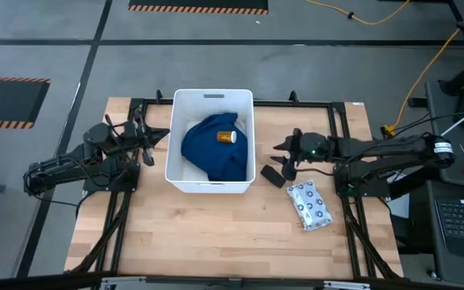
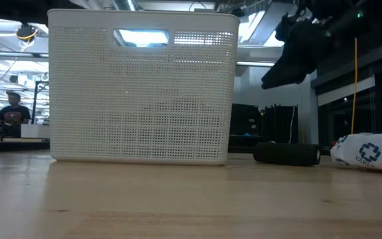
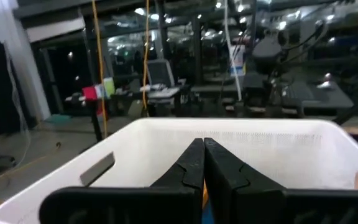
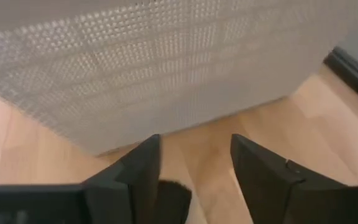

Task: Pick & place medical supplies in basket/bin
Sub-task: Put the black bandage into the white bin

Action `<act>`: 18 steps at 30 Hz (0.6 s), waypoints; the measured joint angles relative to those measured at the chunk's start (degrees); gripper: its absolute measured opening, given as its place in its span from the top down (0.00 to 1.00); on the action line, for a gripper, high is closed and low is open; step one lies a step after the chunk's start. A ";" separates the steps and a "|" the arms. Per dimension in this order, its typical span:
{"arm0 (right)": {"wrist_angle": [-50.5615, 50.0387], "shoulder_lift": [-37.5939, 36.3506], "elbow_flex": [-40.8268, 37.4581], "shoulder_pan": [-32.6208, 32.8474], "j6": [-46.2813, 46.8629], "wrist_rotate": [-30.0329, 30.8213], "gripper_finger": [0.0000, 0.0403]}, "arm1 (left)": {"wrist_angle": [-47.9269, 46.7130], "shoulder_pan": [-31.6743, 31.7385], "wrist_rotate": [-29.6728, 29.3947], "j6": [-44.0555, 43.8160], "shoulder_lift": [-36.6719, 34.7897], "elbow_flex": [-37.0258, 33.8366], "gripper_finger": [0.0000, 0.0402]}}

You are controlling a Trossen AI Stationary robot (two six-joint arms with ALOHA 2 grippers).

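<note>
Right claw hangs spread, seemingly over the black oblong.

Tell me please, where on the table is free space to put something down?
The wide wooden strip in front of the tub is bare. It is crowded right of the tub: black oblong, dotted packet, open right gripper. The shut left gripper guards the tub's left.

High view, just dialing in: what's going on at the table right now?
The tub already holds the blue cloth with the orange bottle on it. The right gripper, open, hangs over the black oblong lying on the table beside the tub; the dotted packet lies farther out. The left gripper, shut, waits at the tub's other side.
</note>
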 joint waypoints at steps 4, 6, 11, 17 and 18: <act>-6.58 0.71 4.26 2.90 2.75 1.32 0.60 | 2.54 -0.02 1.10 0.00 0.00 0.00 0.99; -9.65 1.48 6.73 4.74 2.64 2.01 0.65 | 2.66 0.00 1.04 0.00 0.00 0.00 0.99; -19.28 4.19 13.92 9.54 3.04 9.19 0.82 | 2.73 0.00 0.96 -0.17 0.00 0.00 0.99; -27.19 7.99 19.68 14.86 8.23 9.31 0.98 | 1.61 -0.01 1.34 -0.49 0.00 0.00 1.00; -28.02 8.62 20.31 15.58 9.48 9.31 0.98 | 1.20 -0.01 2.03 -0.50 0.00 0.00 0.99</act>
